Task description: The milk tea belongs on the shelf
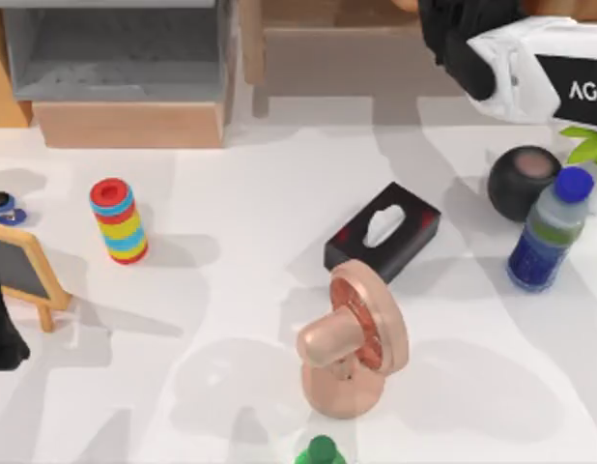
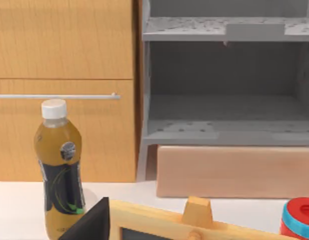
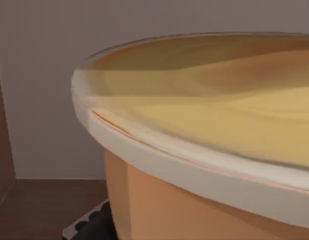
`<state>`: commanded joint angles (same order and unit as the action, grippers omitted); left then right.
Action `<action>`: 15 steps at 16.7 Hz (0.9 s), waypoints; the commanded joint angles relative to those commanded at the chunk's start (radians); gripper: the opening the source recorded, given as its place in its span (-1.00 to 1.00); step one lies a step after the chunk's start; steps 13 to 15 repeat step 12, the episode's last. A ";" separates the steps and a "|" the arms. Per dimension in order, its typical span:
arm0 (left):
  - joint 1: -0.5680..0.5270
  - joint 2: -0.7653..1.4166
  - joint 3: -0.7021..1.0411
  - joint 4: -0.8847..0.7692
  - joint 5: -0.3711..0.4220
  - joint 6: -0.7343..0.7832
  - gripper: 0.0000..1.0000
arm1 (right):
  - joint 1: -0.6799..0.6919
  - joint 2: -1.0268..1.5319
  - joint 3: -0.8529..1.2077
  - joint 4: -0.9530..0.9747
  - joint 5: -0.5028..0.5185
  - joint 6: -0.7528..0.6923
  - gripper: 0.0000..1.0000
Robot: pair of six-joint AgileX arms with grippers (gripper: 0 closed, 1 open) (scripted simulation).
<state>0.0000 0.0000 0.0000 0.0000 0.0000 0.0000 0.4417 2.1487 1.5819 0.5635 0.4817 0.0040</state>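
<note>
The milk tea (image 3: pixel 204 150) is a peach-orange cup with a pale lid rim, seen very close in the right wrist view. It stands over the brown floor of the wooden shelf (image 3: pixel 44 200). My right gripper (image 1: pixel 451 39) reaches into that wooden shelf (image 1: pixel 327 58) at the table's back, and one dark finger (image 3: pixel 92 225) lies against the cup's side. A peach bit of the cup (image 1: pixel 405 5) peeks out beside the gripper. My left arm (image 1: pixel 1 333) is parked at the table's left edge.
A grey shelf (image 1: pixel 115 58) stands back left. On the table are a striped can (image 1: pixel 119 220), a black tissue box (image 1: pixel 383 230), a copper-pink stand (image 1: pixel 352 343), a blue bottle (image 1: pixel 548 232), a black ball (image 1: pixel 524 182), a small blackboard (image 1: pixel 23 271) and a tea bottle (image 2: pixel 62 170).
</note>
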 joint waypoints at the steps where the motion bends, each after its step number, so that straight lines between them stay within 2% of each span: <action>1: 0.000 0.000 0.000 0.000 0.000 0.000 1.00 | 0.000 0.000 0.000 0.000 0.000 0.000 0.21; 6: 0.000 0.000 0.000 0.000 0.000 0.000 1.00 | 0.000 0.000 0.000 0.000 0.000 0.000 0.96; 15: 0.000 0.000 0.000 0.000 0.000 0.000 1.00 | 0.000 0.000 0.000 0.000 0.000 0.000 1.00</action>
